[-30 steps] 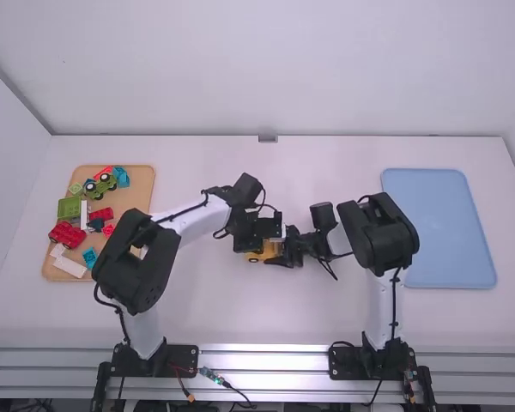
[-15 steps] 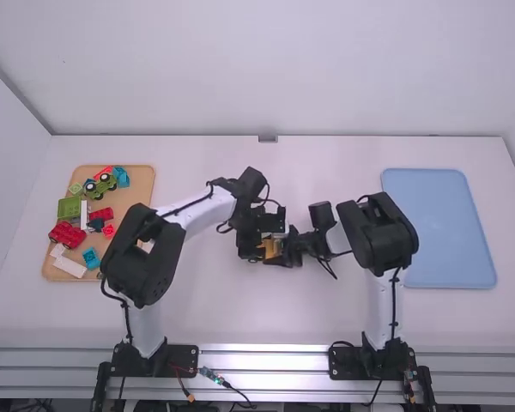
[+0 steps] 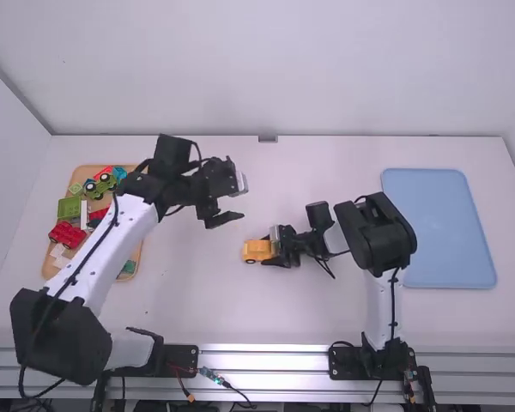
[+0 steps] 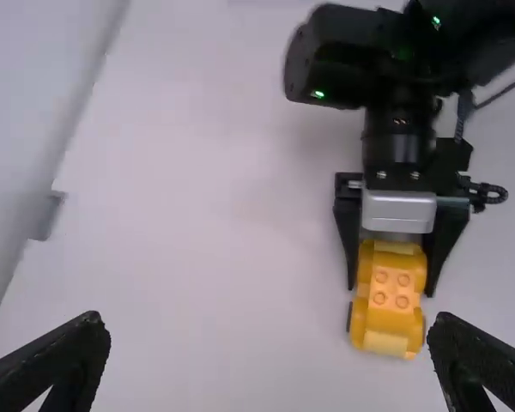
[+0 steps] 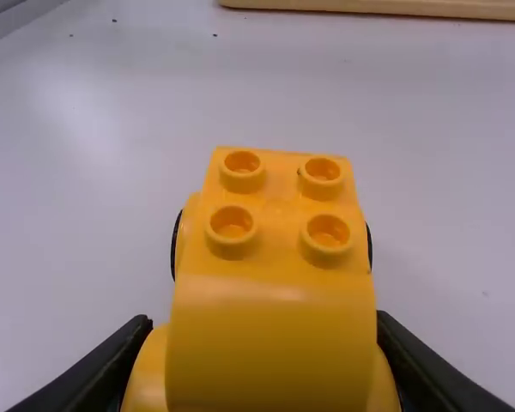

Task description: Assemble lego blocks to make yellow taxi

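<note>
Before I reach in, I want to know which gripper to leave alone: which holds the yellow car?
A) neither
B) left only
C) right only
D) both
C: the right gripper's fingers are closed around the yellow car's sides, while the left gripper stands open, apart from it.

You can pass along the upper middle of the high view, over the table (image 3: pixel 326 163) between the left gripper (image 3: pixel 232 201) and the blue tray (image 3: pixel 438 227). Lower middle, a lane runs between the two arms. Your obstacles: the left arm (image 3: pixel 112 245) slants across the left, partly over the wooden tray (image 3: pixel 82 172); the right arm (image 3: pixel 382 236) and yellow car (image 3: pixel 256 251) bar the centre.
</note>
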`<action>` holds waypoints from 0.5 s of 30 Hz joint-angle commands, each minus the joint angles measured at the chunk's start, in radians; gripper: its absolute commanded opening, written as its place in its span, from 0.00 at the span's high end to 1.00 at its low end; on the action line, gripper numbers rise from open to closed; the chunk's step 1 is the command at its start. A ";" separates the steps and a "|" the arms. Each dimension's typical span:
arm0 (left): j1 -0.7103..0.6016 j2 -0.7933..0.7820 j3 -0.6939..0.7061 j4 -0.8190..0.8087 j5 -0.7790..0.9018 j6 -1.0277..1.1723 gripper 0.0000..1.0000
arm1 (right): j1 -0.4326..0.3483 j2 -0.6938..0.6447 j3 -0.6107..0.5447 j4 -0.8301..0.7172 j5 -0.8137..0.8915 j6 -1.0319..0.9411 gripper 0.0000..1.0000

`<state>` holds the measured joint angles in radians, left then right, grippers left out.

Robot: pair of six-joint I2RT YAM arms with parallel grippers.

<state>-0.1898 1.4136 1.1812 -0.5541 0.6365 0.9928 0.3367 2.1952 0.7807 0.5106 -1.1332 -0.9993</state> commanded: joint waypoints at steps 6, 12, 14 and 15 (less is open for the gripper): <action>0.064 -0.004 -0.278 0.317 0.108 -0.181 0.01 | 0.009 0.014 0.026 -0.021 0.088 0.098 0.19; 0.082 -0.004 -0.450 0.636 0.085 -0.323 0.01 | 0.039 0.014 0.040 -0.014 0.147 0.164 0.01; 0.104 -0.004 -0.497 0.731 0.080 -0.389 0.01 | 0.052 0.014 0.034 0.025 0.136 0.166 0.01; 0.115 -0.004 -0.516 0.762 0.082 -0.409 0.01 | 0.060 0.014 0.027 0.049 0.136 0.166 0.00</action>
<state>-0.1043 1.4052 0.7021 0.1757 0.7067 0.6937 0.3824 2.1952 0.8177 0.5514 -1.0351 -0.8680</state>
